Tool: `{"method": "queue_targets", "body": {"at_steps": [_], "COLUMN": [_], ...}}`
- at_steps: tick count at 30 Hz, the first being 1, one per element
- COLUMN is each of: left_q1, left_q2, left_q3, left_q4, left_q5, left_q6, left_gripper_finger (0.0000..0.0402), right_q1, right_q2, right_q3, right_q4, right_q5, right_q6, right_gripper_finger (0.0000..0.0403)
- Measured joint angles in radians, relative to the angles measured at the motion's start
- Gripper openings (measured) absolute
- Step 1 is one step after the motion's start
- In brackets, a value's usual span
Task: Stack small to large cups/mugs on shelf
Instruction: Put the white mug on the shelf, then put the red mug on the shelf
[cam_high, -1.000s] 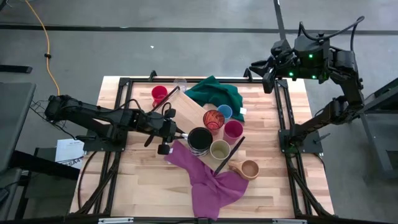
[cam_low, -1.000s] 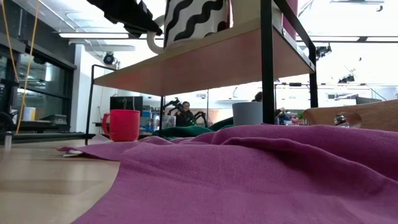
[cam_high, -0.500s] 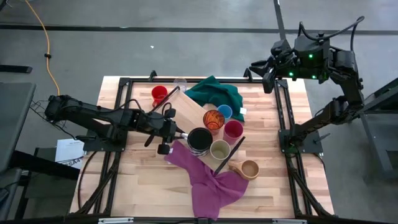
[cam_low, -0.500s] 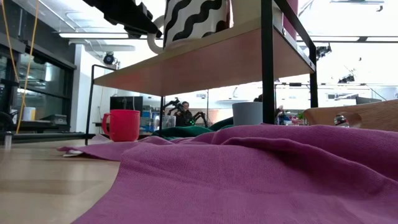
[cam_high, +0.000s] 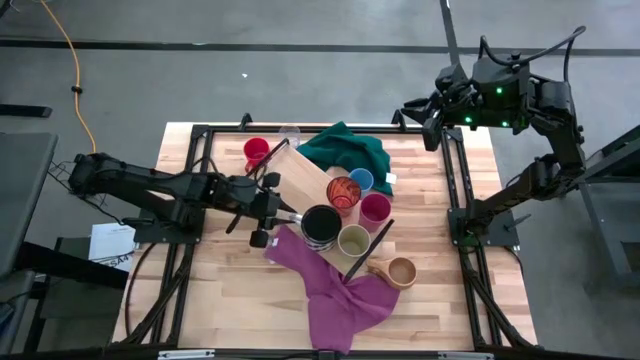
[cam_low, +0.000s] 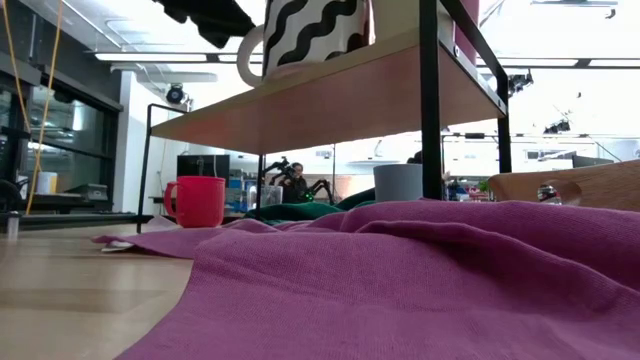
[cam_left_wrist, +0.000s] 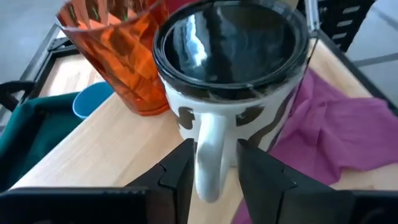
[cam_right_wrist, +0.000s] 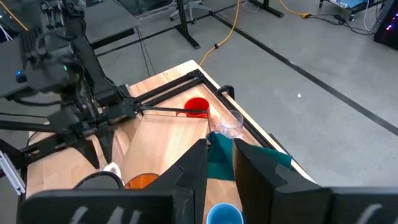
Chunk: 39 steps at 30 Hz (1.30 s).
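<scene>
We see the left gripper (cam_left_wrist: 211, 165) released, its fingers (cam_left_wrist: 177, 171) on both sides of the handle of the black mug (cam_high: 321, 224) (it stands on the shelf (cam_high: 305, 180)). The right gripper (cam_high: 412, 108) hangs only slightly open.

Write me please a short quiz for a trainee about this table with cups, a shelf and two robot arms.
1. True or false: the red round cup stands on the light wooden shelf board.
2. Which gripper has its fingers on either side of the white handle of the black-and-white wavy ceramic mug? A: the left gripper. B: the right gripper. C: neither.
3. What colour is the crumpled cloth lying beside the round tan mug?

Key: 1 false, it stands on the tabletop; 2 A; 3 purple.
</scene>
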Motion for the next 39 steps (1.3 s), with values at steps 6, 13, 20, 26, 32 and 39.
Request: {"method": "queue_targets", "body": {"at_steps": [6,13,20,26,32,39], "left_q1": [0.000,0.000,0.000,0.000,0.000,0.000], "left_q2": [-0.066,-0.199,-0.296,-0.307,-0.302,-0.290], "left_q3": [0.000,0.000,0.070,0.200,0.383,0.502], "left_q4": [0.007,-0.009,-0.194,-0.284,-0.479,-0.726], "left_q5": [0.036,-0.011,-0.161,-0.260,-0.396,-0.594], "left_q6": [-0.028,-0.071,-0.086,-0.068,-0.031,-0.070], "left_gripper_finger": [0.0108,0.0108,0.0108,0.0108,0.0108,0.0108], "right_q1": [0.000,0.000,0.000,0.000,0.000,-0.015], "right_q2": [0.000,0.000,0.000,0.005,0.045,0.149], "right_q3": [0.000,0.000,0.000,0.000,0.000,0.000], "right_q4": [-0.005,0.004,0.050,0.119,0.150,0.193], "right_q5": [-0.003,-0.002,-0.002,0.000,0.056,0.101], "right_q6": [0.000,-0.007,-0.021,-0.035,-0.049,-0.121], "right_gripper_finger": [0.0069,0.0069,0.0069,0.0069,0.0069,0.0069]}}
